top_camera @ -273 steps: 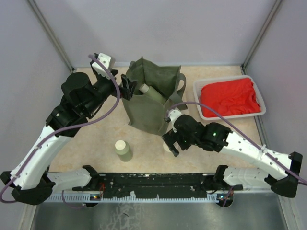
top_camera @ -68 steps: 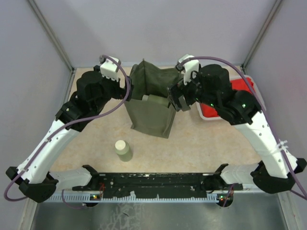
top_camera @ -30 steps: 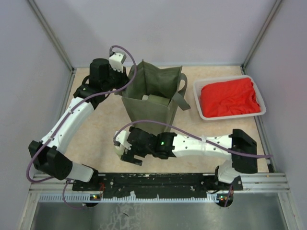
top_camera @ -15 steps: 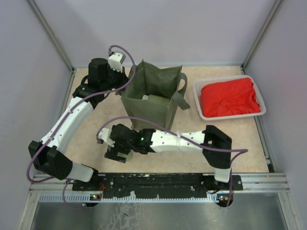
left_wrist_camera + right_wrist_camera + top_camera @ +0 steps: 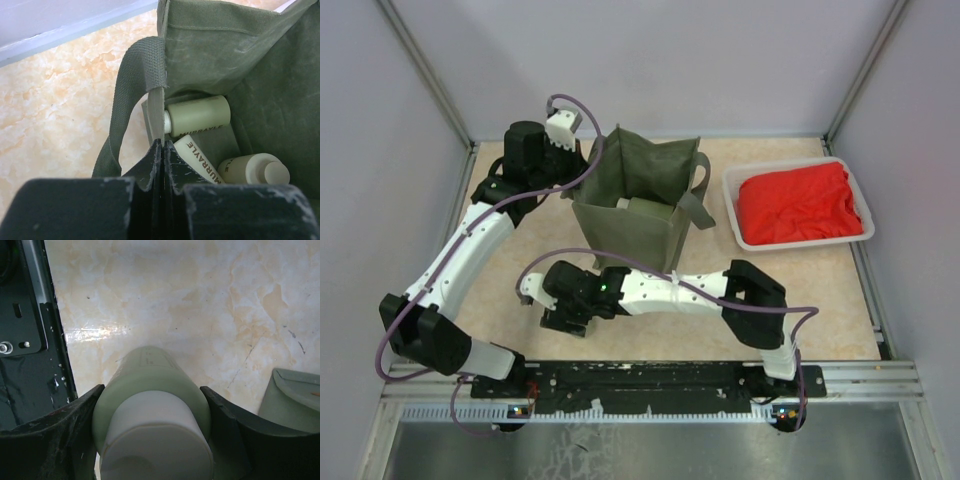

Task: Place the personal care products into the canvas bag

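- Your right gripper (image 5: 152, 390): jaws closed on the loose bottle (image 5: 150, 412), pads against both sides. The bottle stands upright on the table (image 5: 200, 300), cap up.
- Canvas bag (image 5: 638, 200): one o'clock from that gripper in the top view, mouth up.
- Your left gripper (image 5: 162, 150): pinched shut on the canvas bag's nine-o'clock rim, with the stowed bottles (image 5: 197, 116) inside.

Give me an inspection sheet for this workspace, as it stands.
Surface: beige marbled tabletop, no spills seen.
Job's things: olive-green canvas bag upright and open; three pale green cream-capped bottles inside; fourth bottle outside, on the table.
Clutter: white tray holding red cloth, right of the bag.
Grippers: left gripper shut on the bag's rim; right gripper straddles the fourth bottle, grip cannot be told.
Cables: purple cables loop over both arms.
Surroundings: grey walls; black rail at near edge.
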Robot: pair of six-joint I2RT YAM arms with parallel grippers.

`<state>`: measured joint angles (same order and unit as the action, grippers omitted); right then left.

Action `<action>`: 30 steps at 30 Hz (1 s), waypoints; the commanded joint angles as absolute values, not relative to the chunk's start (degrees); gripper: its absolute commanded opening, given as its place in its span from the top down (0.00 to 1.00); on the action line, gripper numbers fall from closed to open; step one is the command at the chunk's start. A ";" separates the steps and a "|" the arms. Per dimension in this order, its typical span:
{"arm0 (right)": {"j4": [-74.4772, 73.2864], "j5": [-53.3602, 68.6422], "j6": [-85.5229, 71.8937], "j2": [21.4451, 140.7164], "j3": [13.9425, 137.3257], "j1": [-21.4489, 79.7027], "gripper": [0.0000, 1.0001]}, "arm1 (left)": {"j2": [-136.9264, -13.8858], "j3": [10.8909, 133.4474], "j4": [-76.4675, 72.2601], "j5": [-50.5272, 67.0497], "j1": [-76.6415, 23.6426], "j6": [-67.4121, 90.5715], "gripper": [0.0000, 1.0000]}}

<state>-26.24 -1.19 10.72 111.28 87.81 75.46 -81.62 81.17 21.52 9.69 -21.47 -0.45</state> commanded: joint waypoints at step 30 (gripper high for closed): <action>-48.68 -40.39 -0.29 75.50 107.36 74.38 1.00 | -82.21 79.57 17.28 16.21 -20.13 3.05 1.00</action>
